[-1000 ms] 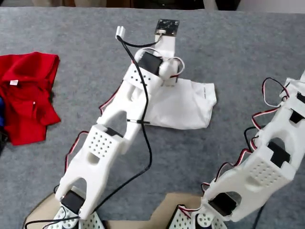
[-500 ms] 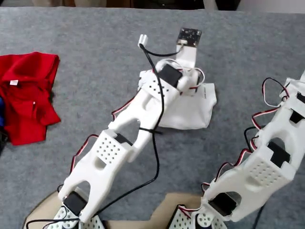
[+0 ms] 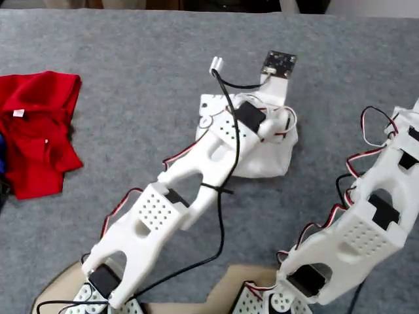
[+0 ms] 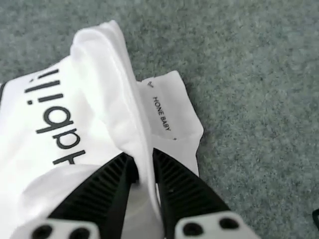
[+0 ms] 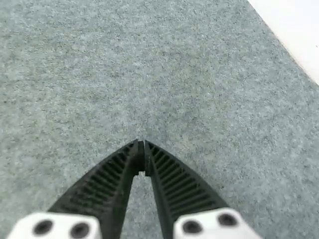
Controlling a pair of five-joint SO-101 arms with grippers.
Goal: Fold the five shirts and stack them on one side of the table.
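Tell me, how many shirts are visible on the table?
2. A white fabric shirt with black print lies mid-table, clamped in the left arm's jaws. A red fabric shirt lies at the table's left edge in the high view. A blue sliver beside it may be another.

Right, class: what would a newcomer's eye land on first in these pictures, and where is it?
The left gripper pinching a fold of the white shirt in the middle of the grey table. Next, the red shirt lying at its left edge in the high view. The right gripper hangs shut over the table.
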